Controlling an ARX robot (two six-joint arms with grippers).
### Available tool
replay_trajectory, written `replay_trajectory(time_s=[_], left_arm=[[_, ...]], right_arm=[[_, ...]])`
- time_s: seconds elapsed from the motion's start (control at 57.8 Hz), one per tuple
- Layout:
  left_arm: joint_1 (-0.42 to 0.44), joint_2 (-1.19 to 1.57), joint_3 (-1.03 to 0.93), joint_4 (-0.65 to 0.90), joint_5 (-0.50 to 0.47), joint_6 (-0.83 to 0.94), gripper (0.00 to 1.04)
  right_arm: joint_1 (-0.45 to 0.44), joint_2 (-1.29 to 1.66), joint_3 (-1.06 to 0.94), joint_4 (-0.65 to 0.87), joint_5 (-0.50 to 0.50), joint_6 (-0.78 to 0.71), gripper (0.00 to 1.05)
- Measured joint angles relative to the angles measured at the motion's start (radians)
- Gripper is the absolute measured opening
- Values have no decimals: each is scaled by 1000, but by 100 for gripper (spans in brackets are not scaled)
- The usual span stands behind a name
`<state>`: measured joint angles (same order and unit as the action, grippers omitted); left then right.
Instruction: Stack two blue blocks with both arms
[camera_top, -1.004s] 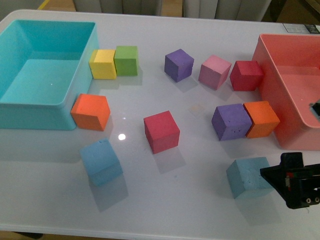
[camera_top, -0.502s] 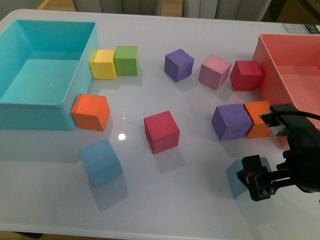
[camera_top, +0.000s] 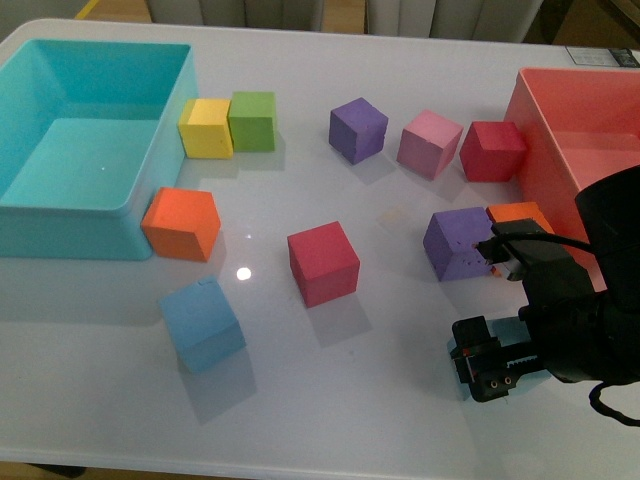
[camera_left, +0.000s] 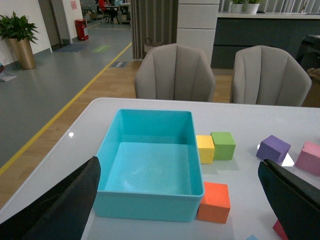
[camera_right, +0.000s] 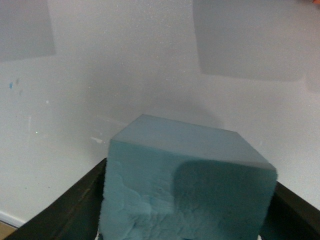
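Observation:
One light blue block (camera_top: 203, 324) lies at the front left of the table, tilted, with no gripper near it. The second blue block is hidden behind my right arm in the front view. It fills the right wrist view (camera_right: 190, 190), standing on the white table. My right gripper (camera_top: 487, 368) is open and low at the front right. In its wrist view (camera_right: 185, 210) the black fingers (camera_right: 75, 205) stand on either side of that block. My left gripper (camera_left: 179, 170) is open and empty, high over the table's left side, and is out of the front view.
A turquoise bin (camera_top: 40, 215) stands at the left and a pink-red bin (camera_top: 540, 120) at the right. An orange cube (camera_top: 181, 223), a red cube (camera_top: 323, 263) and a purple cube (camera_top: 460, 243) lie mid-table. Several more cubes sit further back.
My right arm has moved left and over the right blue block, which now is covered in the front view. The left blue block has not moved.

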<state>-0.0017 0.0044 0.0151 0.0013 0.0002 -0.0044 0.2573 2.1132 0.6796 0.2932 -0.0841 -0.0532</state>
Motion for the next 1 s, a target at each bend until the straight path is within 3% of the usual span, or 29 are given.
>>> replay_trajectory(time_s=[0.138, 0.329, 0.675, 1.004], left_arm=[[0, 0, 0, 0, 0, 0, 96], [0, 0, 0, 0, 0, 0, 96], [0, 0, 0, 0, 0, 0, 96], [0, 0, 0, 0, 0, 0, 96]], right_arm=[[-2, -29, -8, -17, -20, 12, 55], [-26, -214, 35, -129, -51, 17, 48], [1, -58, 491, -301, -3, 38, 46], [101, 258, 978, -498, 13, 56, 45]])
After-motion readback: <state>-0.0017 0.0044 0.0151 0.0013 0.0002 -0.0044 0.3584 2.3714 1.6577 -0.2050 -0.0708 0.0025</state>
